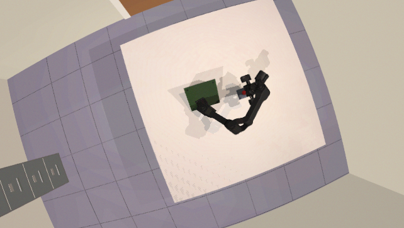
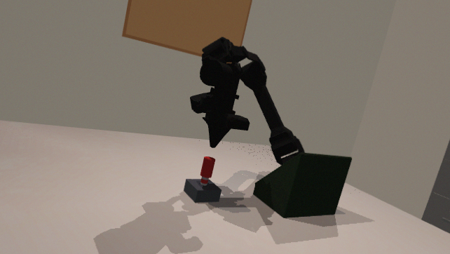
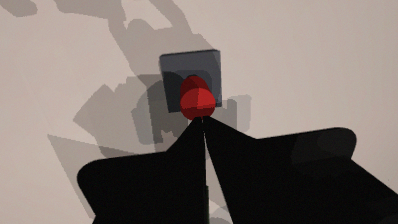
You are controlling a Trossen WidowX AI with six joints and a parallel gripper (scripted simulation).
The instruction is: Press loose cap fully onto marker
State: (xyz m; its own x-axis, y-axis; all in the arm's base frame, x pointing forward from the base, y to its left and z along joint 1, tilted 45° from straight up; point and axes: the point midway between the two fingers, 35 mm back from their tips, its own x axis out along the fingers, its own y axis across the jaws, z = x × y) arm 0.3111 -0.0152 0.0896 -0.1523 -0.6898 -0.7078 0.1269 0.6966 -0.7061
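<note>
The red cap (image 1: 243, 92) (image 2: 207, 167) (image 3: 197, 102) sits upright over the top of the marker (image 2: 204, 181). A short stretch of the marker, with grey and red bands, shows between the cap and the dark grey holder block (image 1: 241, 97) (image 2: 209, 196) (image 3: 190, 61). The marker and cap lean slightly in the exterior view. My gripper (image 2: 213, 146) (image 3: 202, 122) is shut with nothing between its fingertips. The tips hang a little above the cap, with a visible gap in the exterior view. How firmly the cap is seated cannot be told.
A green wedge-shaped block (image 1: 201, 89) (image 2: 322, 186) stands beside the arm's base on the pale table (image 1: 189, 47). The arm bends from there over to the holder. A brown board (image 2: 189, 24) is on the wall behind.
</note>
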